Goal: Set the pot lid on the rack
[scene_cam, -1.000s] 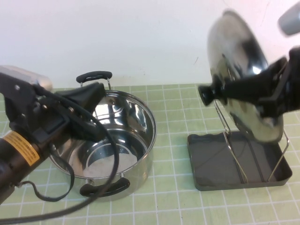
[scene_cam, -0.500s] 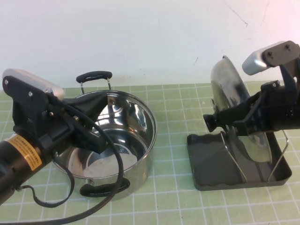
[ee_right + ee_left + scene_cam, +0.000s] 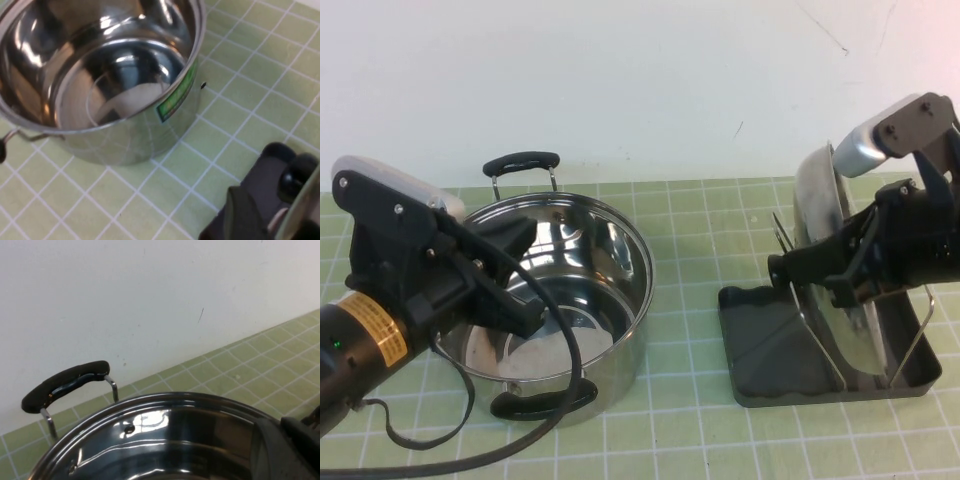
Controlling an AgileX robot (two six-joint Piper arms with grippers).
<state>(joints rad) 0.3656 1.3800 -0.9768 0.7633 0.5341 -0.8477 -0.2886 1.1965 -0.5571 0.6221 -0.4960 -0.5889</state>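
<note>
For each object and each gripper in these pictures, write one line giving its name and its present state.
pot lid: on edge, nearly upright, lower edge down among the rack's wire loops.
rack: flat on the table, lid standing in it.
pot: upright, uncovered, nothing inside.
right gripper: over the rack, part open at the lid's black knob.
left gripper: above the pot's opening, holding nothing.

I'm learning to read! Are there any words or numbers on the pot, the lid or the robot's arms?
Yellow label on the left arm: has print, too blurred to read.
Green sticker on the pot: too blurred to read.
Pot lid, rack, right gripper, left gripper: no text.
</note>
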